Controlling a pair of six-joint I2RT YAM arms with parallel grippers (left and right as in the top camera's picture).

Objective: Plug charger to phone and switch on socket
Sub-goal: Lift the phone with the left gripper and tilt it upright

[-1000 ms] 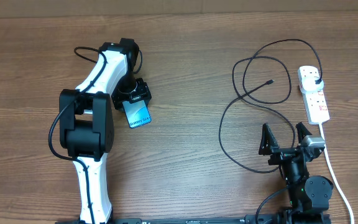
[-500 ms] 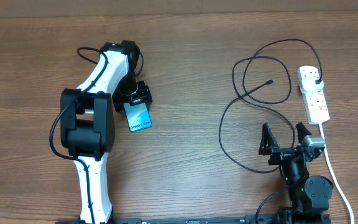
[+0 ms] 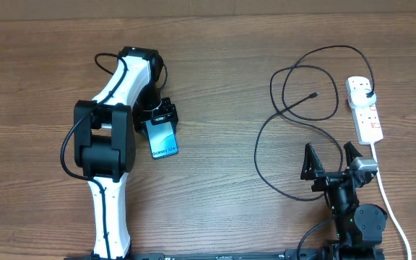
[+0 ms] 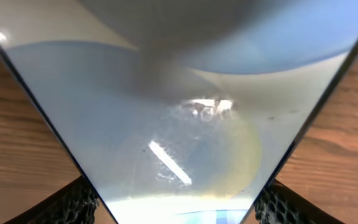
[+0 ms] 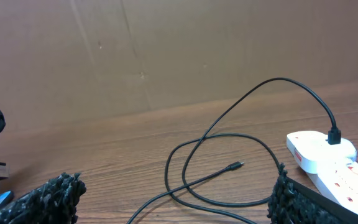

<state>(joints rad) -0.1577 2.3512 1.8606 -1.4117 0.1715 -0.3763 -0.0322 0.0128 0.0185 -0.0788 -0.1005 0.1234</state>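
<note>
My left gripper is shut on one end of the phone, whose cyan screen faces up just over the table at centre left. In the left wrist view the phone's screen fills the frame between my two fingers. The charger's black cable lies in loops on the right, its connector tip free on the wood and its plug seated in the white socket strip. My right gripper is open and empty, near the front edge, below the loops. The right wrist view shows the cable, the tip and the strip.
The strip's thick white cord runs down the right side past my right arm. A brown cardboard wall stands behind the table. The left arm's white links lie along the left side.
My left gripper has shifted slightly toward the front, carrying the phone with it. The right arm, cable and strip have not moved.
</note>
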